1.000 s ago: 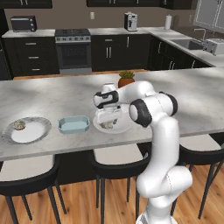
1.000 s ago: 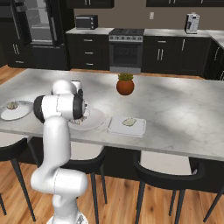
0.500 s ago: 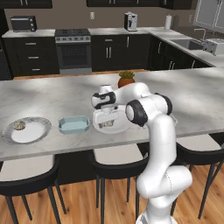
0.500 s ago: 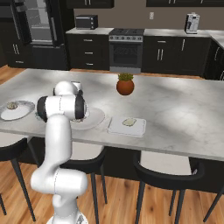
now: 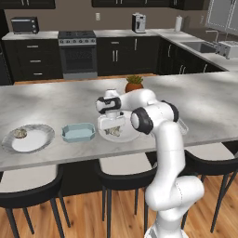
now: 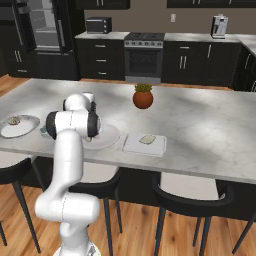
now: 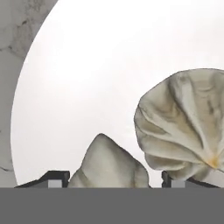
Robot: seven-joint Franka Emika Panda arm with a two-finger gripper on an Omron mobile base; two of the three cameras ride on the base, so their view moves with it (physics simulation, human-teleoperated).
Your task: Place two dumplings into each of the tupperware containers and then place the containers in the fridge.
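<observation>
My gripper point(image 7: 109, 180) hangs low over a round white plate point(image 5: 132, 136) in the middle of the island counter, pointing down. In the hand view a small pleated dumpling point(image 7: 107, 164) sits between my two fingertips point(image 7: 50, 178), with narrow gaps on both sides, so the jaws are open around it. A larger-looking dumpling point(image 7: 188, 127) lies just beside it on the same plate. An empty light-blue tupperware container point(image 5: 79, 132) stands left of that plate. A second, pale tupperware container point(image 6: 145, 145) with one dumpling point(image 6: 147, 139) in it lies to the right. The fridge point(image 6: 42, 30) stands at the far left of the kitchen.
Another round plate point(image 5: 35, 142) with one dumpling point(image 5: 20, 133) sits at the counter's left end. A potted plant point(image 6: 142, 97) stands behind the middle plate. Black stools line the near edge of the counter. A microwave point(image 6: 98, 25) sits on the back counter.
The hand has come down a little toward the middle plate, and its fingers have drawn closer together around the small dumpling. Plates and containers have not moved.
</observation>
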